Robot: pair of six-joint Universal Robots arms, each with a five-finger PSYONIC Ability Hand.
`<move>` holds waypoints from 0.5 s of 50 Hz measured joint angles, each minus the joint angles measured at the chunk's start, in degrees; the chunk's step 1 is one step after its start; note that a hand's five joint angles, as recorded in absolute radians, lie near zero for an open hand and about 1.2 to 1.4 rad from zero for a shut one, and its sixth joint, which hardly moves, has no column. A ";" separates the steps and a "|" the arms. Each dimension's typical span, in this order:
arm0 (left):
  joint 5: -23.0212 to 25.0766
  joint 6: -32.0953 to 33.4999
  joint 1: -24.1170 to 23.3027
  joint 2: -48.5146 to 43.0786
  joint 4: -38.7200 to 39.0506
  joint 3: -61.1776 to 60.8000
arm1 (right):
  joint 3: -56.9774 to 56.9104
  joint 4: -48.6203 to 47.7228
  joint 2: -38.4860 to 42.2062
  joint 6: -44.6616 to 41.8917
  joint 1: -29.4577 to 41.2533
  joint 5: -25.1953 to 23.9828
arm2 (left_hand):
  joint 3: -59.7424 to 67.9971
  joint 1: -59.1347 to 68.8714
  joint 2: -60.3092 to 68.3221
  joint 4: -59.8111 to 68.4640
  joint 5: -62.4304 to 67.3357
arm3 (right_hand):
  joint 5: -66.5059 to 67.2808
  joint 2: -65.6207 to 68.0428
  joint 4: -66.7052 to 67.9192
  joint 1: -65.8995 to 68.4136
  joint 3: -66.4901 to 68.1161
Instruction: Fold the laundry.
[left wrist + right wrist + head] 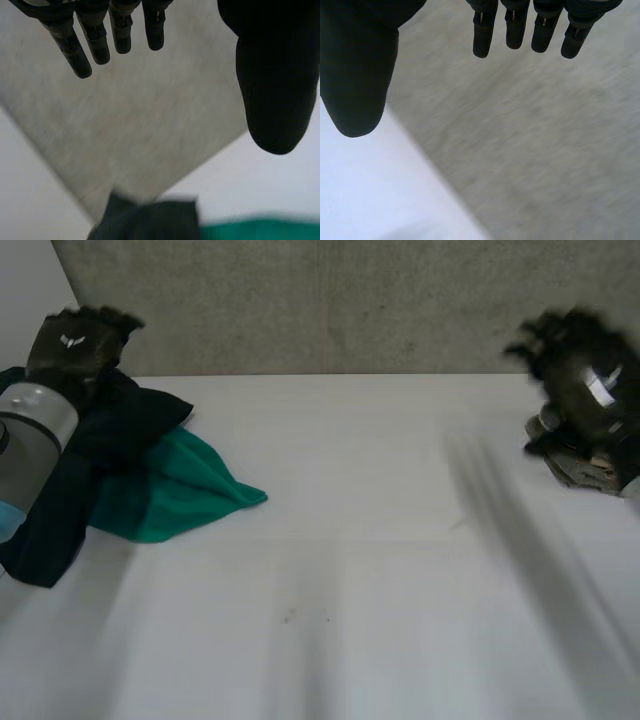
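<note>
Straight fingers held nothing: left robot hand, right robot hand.
On the table, dark cloth lay over green cloth.

White table, flat and pale. Grey speckled wall rises along the table's far edge. Few small dark specks on the table's near half.

Nothing here can be read as a word or a number. The one sign is a small white winged emblem on the back of the left hand, with no letters. The right hand bears a pale patch, too blurred to make out.
</note>
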 measured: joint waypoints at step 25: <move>-6.03 8.48 0.23 -14.12 5.24 12.62 | 0.17 16.50 13.32 -21.70 0.90 3.97 | 55.83 53.00 55.38 56.62 52.58 | 0.00 0.00 0.00 0.00 0.00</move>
